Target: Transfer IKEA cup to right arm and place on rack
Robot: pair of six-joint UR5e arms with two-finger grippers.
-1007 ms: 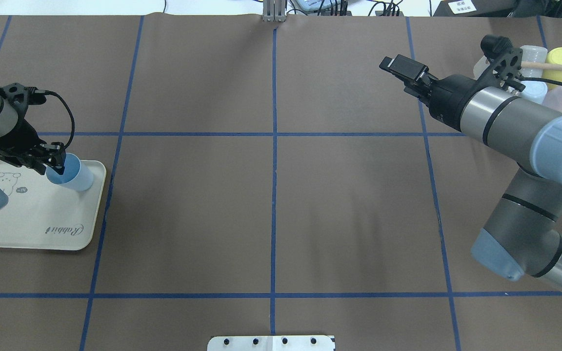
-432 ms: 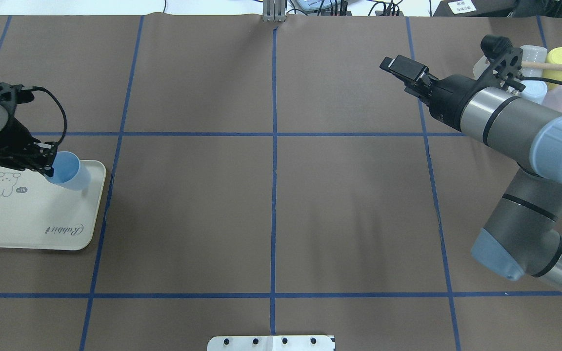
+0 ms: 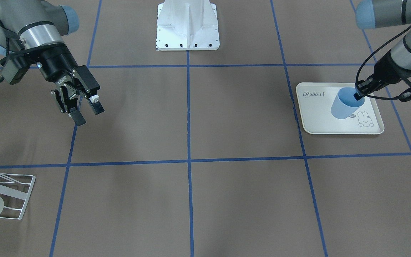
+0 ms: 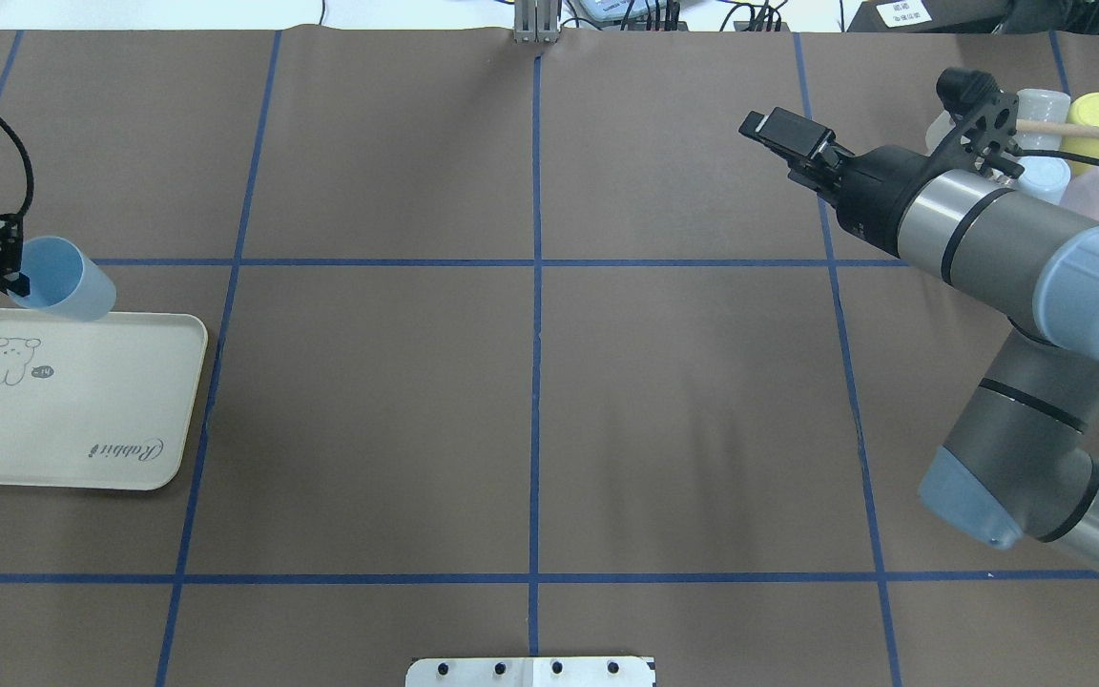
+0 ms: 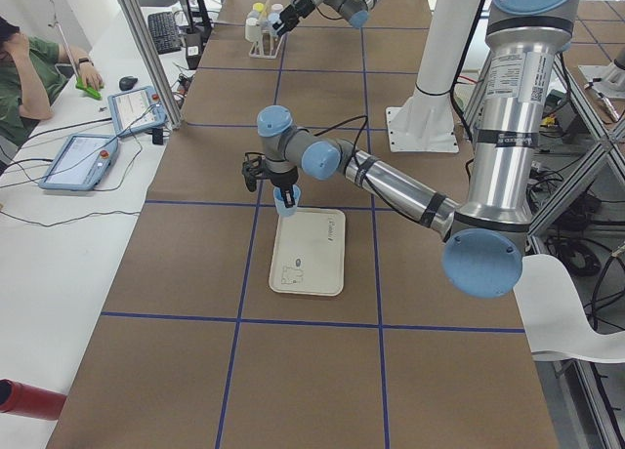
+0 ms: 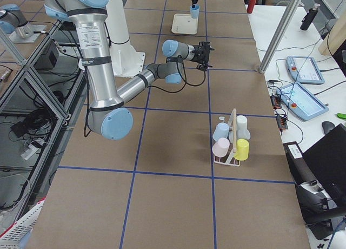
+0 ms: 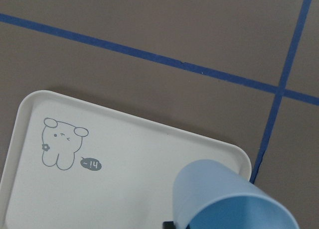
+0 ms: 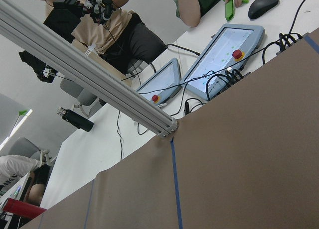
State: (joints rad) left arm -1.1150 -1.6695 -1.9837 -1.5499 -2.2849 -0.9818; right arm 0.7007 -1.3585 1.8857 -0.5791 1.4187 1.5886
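Observation:
A light blue IKEA cup (image 4: 65,280) hangs tilted in my left gripper (image 4: 11,274), which is shut on its rim. The cup is held just above the far edge of the cream rabbit-print tray (image 4: 72,420). It also shows in the front view (image 3: 345,104) and the left wrist view (image 7: 227,201). My right gripper (image 3: 89,115) is open and empty, held above the table on the other side. The white wire rack (image 3: 29,192) with its wooden dowel (image 4: 1084,127) stands at the far right, behind the right arm.
The rack (image 6: 232,131) holds several upturned cups: white, yellow, pale blue and pink. The robot's white base (image 3: 187,26) stands at the near middle edge. Operators and tablets are beyond the table's far edge.
My left gripper has lifted the blue cup off the tray, almost straight up. The right arm has hardly moved.

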